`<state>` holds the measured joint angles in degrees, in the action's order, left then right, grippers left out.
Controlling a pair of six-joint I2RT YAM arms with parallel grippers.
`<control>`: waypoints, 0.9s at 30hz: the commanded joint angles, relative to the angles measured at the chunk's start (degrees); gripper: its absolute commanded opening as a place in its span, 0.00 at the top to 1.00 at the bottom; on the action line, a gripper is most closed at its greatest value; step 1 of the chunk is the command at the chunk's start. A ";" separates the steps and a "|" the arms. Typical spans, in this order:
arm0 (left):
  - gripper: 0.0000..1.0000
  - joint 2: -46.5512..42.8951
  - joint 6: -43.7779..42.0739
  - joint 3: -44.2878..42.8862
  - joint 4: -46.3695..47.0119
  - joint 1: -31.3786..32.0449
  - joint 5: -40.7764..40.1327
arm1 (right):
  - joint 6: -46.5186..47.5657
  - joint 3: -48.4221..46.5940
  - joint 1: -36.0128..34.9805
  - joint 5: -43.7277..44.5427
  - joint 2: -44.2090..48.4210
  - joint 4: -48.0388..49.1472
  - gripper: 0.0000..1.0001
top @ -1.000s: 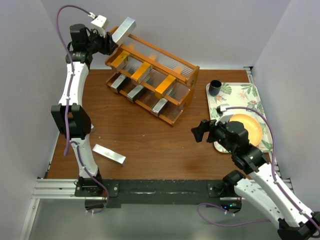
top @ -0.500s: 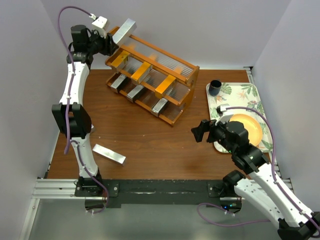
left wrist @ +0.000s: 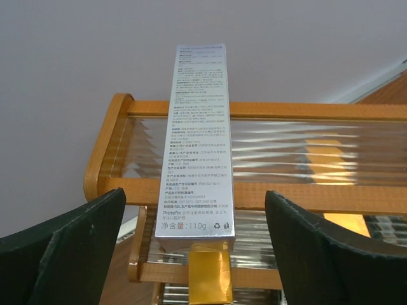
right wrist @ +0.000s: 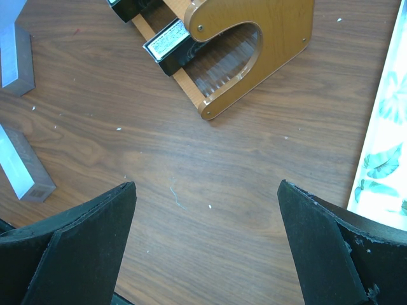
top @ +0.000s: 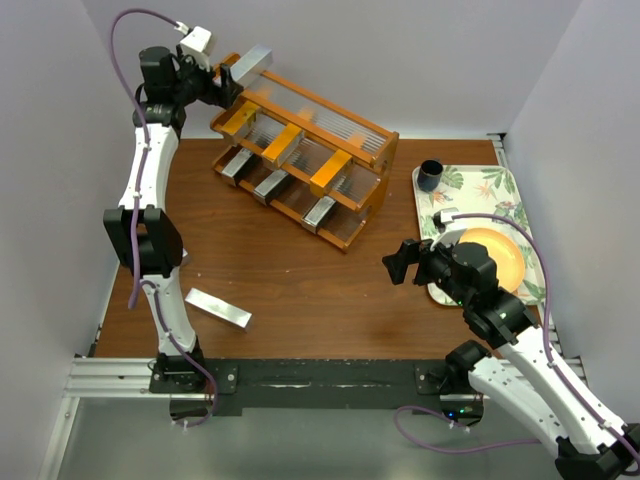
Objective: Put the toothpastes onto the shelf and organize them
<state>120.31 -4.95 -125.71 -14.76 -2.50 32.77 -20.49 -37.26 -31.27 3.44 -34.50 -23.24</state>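
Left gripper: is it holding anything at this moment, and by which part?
Nothing is held. The left gripper is open, its fingers clear on either side of the silver carton, which lies on the top tier of the shelf.

Silver carton point(left wrist: 197, 140): we see glossy, mirror-like card with fine dark print.
Orange carton point(left wrist: 210, 279): smooth card with a golden sheen.
Shelf point(left wrist: 305, 111): orange-brown wood that looks varnished and smooth to us.
Panels point(left wrist: 286, 149): clear ribbed plastic, glinting.
Table point(right wrist: 210, 190): dark wood grain, smooth with a low sheen.
Left fingers point(left wrist: 70, 248): matt black; we take them for plastic.
Tray point(top: 505, 190): smooth with a leaf print; we cannot tell the material.
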 commanded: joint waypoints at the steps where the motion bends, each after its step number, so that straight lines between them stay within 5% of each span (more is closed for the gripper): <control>1: 0.00 -5.52 3.01 3.18 7.28 -0.40 -0.95 | 0.72 -0.01 -0.02 -0.37 -0.30 1.71 0.02; 5: 0.00 -13.05 4.51 9.76 11.24 -0.40 -9.97 | 0.80 -0.10 -0.02 -0.72 -0.30 1.71 0.02; 16: 0.00 -42.77 15.83 51.06 24.51 -0.40 -34.51 | 0.80 -0.19 -0.02 -1.33 1.54 1.89 0.02; 27: 0.00 -65.20 28.31 80.77 7.40 -0.40 -58.78 | 0.63 -0.10 -0.11 -2.12 3.65 2.15 0.02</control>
<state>58.59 16.91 -50.61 -0.99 -2.59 -16.38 -20.49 -37.26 -31.27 2.74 -31.62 -23.09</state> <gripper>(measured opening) 0.996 0.982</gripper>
